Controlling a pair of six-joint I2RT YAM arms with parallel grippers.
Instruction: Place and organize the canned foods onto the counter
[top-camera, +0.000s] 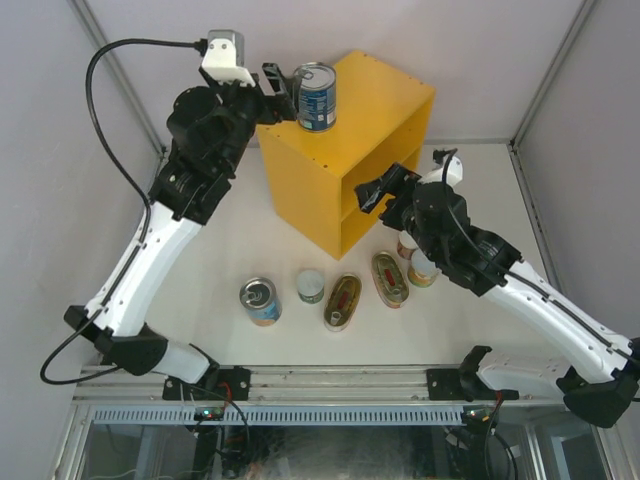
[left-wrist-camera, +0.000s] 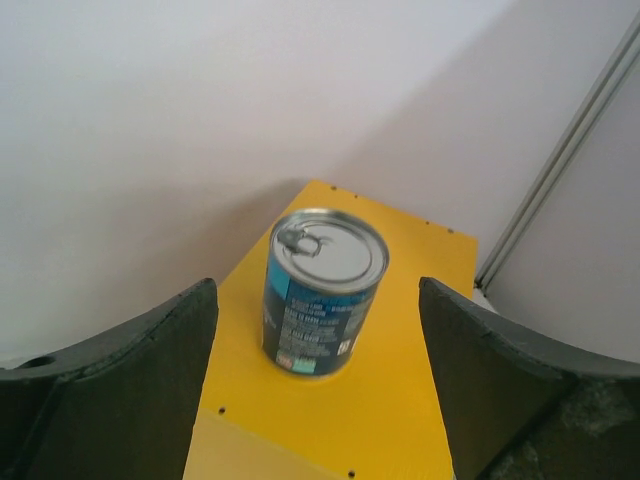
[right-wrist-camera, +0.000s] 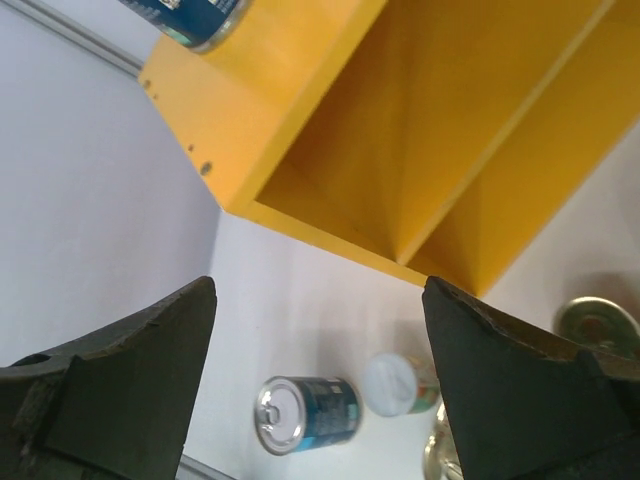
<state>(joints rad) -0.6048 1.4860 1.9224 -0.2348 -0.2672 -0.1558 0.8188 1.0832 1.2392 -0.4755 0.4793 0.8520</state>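
A tall blue-labelled can (top-camera: 316, 97) stands upright on the top of the yellow counter (top-camera: 385, 110). My left gripper (top-camera: 281, 95) is open just left of it, not touching; in the left wrist view the can (left-wrist-camera: 322, 290) stands ahead of the spread fingers (left-wrist-camera: 130, 390). My right gripper (top-camera: 384, 190) is open and empty at the counter's open front (right-wrist-camera: 430, 130). On the table lie the second blue can (top-camera: 261, 300), a small pale-lidded can (top-camera: 311, 286) and two oval tins (top-camera: 342, 302) (top-camera: 389, 279). Two more small cans (top-camera: 422, 268) are partly hidden by the right arm.
The counter's inner shelf (right-wrist-camera: 500, 150) holds nothing that I can see. White walls close in on the left, back and right. A metal rail (top-camera: 330, 380) runs along the near edge of the table by the arm bases.
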